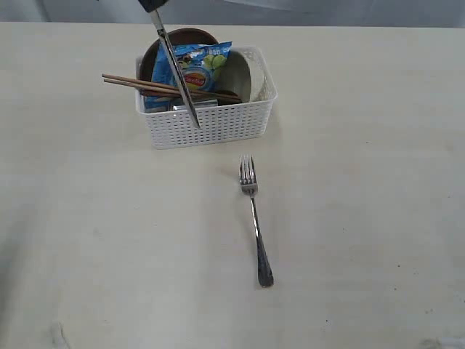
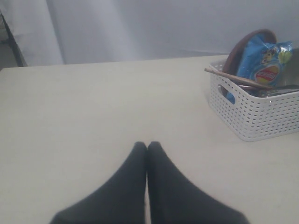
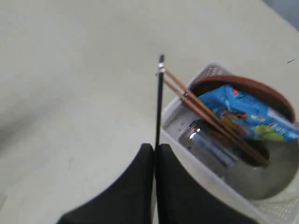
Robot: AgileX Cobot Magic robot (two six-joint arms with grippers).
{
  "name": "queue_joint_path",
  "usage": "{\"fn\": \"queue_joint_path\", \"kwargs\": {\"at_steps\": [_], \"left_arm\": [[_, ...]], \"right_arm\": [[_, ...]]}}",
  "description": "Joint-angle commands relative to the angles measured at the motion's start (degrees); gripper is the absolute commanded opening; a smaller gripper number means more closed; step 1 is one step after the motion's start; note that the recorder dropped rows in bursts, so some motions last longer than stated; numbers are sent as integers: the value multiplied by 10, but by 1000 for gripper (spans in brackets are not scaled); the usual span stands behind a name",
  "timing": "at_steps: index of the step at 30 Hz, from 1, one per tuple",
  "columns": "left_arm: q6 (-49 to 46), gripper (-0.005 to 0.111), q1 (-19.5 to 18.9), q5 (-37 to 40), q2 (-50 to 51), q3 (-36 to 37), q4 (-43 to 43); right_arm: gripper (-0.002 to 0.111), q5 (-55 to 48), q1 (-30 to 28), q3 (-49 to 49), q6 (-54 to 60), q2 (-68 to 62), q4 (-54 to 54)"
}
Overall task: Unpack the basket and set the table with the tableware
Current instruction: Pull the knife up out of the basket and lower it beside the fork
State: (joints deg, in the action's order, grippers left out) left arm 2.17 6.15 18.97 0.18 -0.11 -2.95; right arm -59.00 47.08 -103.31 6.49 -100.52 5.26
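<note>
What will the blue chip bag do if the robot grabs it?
The blue chip bag looks puffy and thin, so it would probably crumple and feel light. Its shiny wrapper may slip a little. It stands against the brown plate in the basket, and the chopsticks cross in front of it, so lifting it might nudge them.

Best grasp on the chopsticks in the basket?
I'd grip the chopsticks at the paired ends overhanging the left rim of the basket, coming from the left, outside the wall. They lie flat, side by side; the rest is crowded by the chip bag and held knife.
</note>
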Motion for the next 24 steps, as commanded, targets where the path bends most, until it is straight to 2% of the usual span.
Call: {"fn": "queue_joint_path", "kwargs": {"at_steps": [1,6,13,19,24], "left_arm": [[-1,0,4,-7,-2,1,1],[-1,0,4,-7,-2,1,1],[-1,0,4,-7,-2,1,1],[-1,0,4,-7,-2,1,1],[-1,0,4,-7,-2,1,1]], "right_arm": [[0,-19,0,55,-49,43,51],[0,-9,0,169,-81,88,89],[0,97,-3,347,-68,97,187],[0,115,-14,385,-37,44,192],[0,117,-52,385,23,-7,261]]}}
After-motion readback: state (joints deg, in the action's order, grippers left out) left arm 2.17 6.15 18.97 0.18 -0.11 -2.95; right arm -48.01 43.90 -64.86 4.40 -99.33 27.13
